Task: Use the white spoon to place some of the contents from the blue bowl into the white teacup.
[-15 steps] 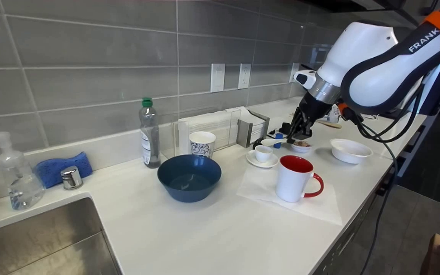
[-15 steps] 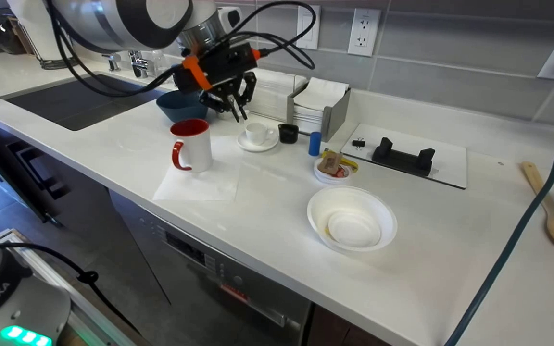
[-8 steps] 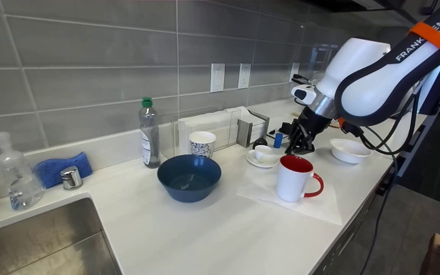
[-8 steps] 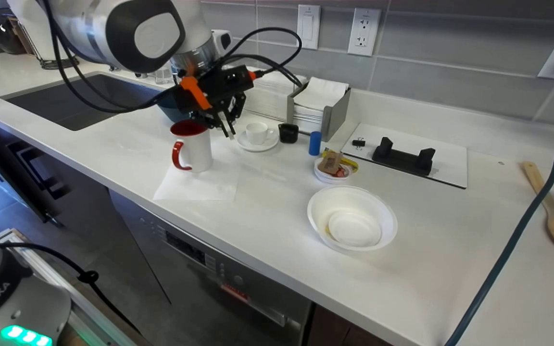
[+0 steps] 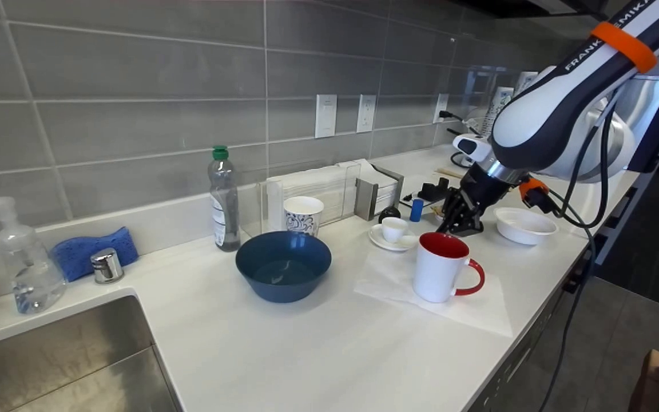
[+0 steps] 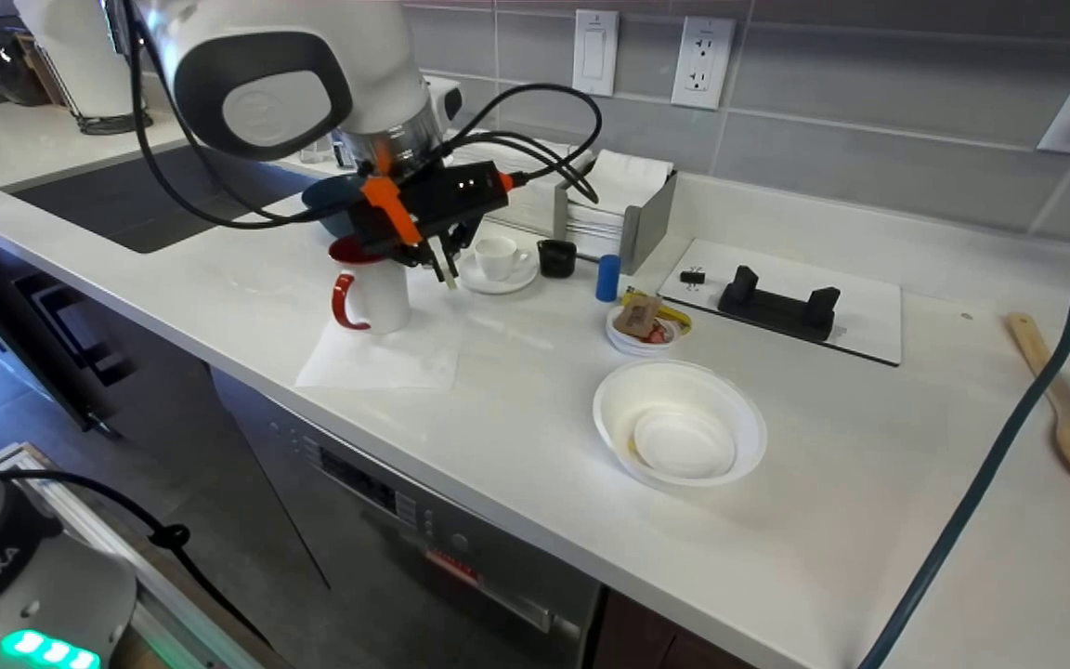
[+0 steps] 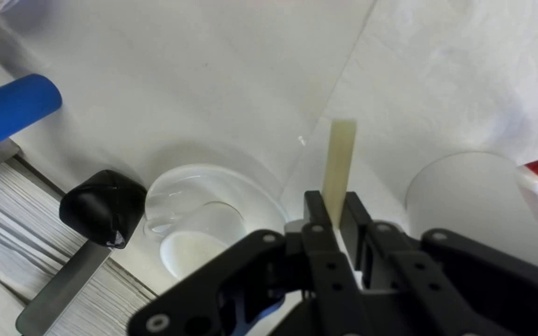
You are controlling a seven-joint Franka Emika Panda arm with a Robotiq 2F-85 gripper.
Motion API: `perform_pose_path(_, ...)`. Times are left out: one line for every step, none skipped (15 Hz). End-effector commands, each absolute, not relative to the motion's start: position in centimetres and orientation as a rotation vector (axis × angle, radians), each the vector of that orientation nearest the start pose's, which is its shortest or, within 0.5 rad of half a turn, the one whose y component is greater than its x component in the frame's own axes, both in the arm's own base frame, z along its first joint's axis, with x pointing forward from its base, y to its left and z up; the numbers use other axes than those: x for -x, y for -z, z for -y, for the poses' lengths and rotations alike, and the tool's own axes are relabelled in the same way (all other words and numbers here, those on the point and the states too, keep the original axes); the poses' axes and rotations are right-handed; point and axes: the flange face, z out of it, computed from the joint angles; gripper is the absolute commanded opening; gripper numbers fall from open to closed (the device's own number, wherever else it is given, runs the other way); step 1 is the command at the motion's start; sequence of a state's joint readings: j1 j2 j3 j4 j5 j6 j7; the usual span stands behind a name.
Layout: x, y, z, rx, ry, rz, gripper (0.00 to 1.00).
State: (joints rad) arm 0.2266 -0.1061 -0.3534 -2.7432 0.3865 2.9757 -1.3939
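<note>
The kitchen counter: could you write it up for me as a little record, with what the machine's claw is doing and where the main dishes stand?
Gripper: closed on the white spoon, only part of which shows clearly
White teacup: upright on a white saucer
Blue bowl: on the countertop, between the sink and the teacup; contents can't be made out
Red-handled white mug: upright on a white paper sheet
Patterned white cup: behind the blue bowl in an exterior view

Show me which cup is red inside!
It's the tall white, red-handled mug: its inside is red. The small teacup and the patterned cup, partly hidden behind the blue bowl, both look white inside.
</note>
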Motion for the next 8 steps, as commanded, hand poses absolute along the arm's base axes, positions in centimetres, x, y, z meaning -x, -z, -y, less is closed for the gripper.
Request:
perform_pose_path(-40.4, -28.6, 8.9, 2.797, 0.595, 1.376, 0.03)
perform_pose_path(-40.1, -28.4, 9.5, 2.777, 0.601, 1.366, 0.03)
perform_pose_path(-39.8, -28.1, 10.1, 2.762, 0.599, 1.353, 0.03)
perform_pose_path(-39.6, -27.7, 10.7, 2.751, 0.601, 1.335, 0.03)
perform_pose_path(-39.4, -27.3, 11.4, 2.742, 0.604, 1.320, 0.03)
perform_pose_path(-39.3, -27.0, 11.9, 2.734, 0.609, 1.307, 0.03)
perform_pose_path(-39.1, -26.7, 12.5, 2.724, 0.614, 1.297, 0.03)
perform_pose_path(-39.0, -26.5, 12.9, 2.706, 0.627, 1.289, 0.03)
